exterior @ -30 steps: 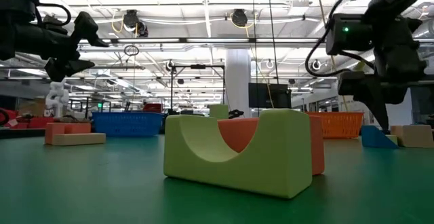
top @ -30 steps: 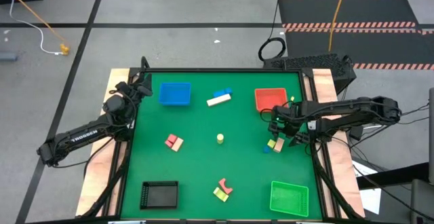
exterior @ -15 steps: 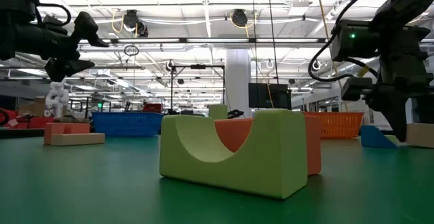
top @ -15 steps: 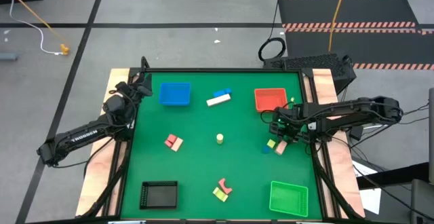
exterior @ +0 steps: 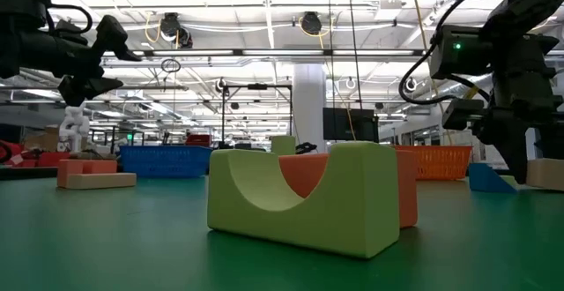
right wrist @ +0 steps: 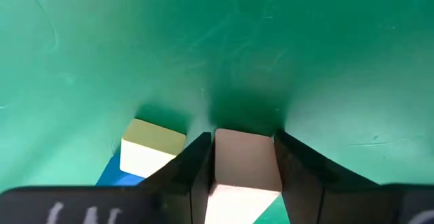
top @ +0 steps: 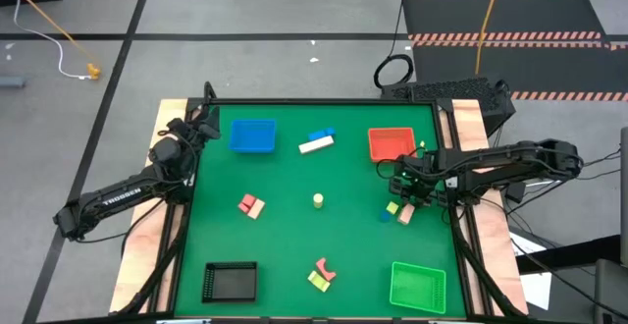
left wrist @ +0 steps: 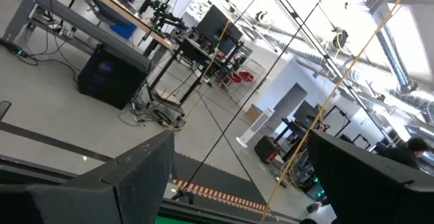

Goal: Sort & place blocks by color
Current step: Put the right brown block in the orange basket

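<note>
My right gripper (right wrist: 244,141) is shut on a cream-tan block (right wrist: 245,166) near the table's right edge, in front of the red tray (top: 391,144). Just beside that block, a yellow block (right wrist: 153,146) lies next to a blue one (right wrist: 112,174). Farther off lie a blue and a cream bar (top: 317,142), a yellow cylinder (top: 319,200), a pink-red and tan pair (top: 251,205), and a yellow arch with a pink piece (top: 321,275). My left gripper (top: 204,126) hangs open above the table's far left corner, holding nothing. My right gripper pinches the cream-tan block's two opposite side faces (right wrist: 215,166) between its two fingers. The fingers (right wrist: 193,163) come steeply from above, slanting in from the table's right side. The block sits on the green table top.
A blue tray (top: 252,135) stands at the far left, a black tray (top: 231,281) at the near left and a green tray (top: 418,287) at the near right. Bare green surface lies in the middle, around the cylinder.
My right gripper has shut on the cream-tan block and rolled a little. The block has shifted slightly toward the near edge and stays on the table.
</note>
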`<state>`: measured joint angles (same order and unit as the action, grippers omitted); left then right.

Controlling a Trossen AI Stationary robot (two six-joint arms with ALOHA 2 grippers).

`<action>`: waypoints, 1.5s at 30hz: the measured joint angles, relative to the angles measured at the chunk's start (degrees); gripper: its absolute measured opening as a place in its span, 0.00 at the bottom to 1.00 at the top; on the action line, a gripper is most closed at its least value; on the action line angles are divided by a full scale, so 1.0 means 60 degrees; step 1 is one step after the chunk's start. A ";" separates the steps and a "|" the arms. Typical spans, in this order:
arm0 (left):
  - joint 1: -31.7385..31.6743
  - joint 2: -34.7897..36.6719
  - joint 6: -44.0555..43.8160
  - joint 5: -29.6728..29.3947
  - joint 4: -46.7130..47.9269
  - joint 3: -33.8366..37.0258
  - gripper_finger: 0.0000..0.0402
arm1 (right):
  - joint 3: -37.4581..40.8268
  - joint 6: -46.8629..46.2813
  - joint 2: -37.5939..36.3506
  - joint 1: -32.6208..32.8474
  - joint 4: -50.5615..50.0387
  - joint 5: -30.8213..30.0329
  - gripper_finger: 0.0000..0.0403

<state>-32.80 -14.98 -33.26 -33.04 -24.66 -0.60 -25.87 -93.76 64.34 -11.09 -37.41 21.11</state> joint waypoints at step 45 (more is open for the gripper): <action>-0.0002 0.0000 0.0000 0.0000 0.0001 0.0000 0.84 | 0.0018 1.2342 -0.1279 -0.2902 0.6541 -0.6010 0.34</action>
<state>-32.82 -14.98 -33.26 -33.04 -24.65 -0.60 -25.76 -19.71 56.66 -28.50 1.84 -14.95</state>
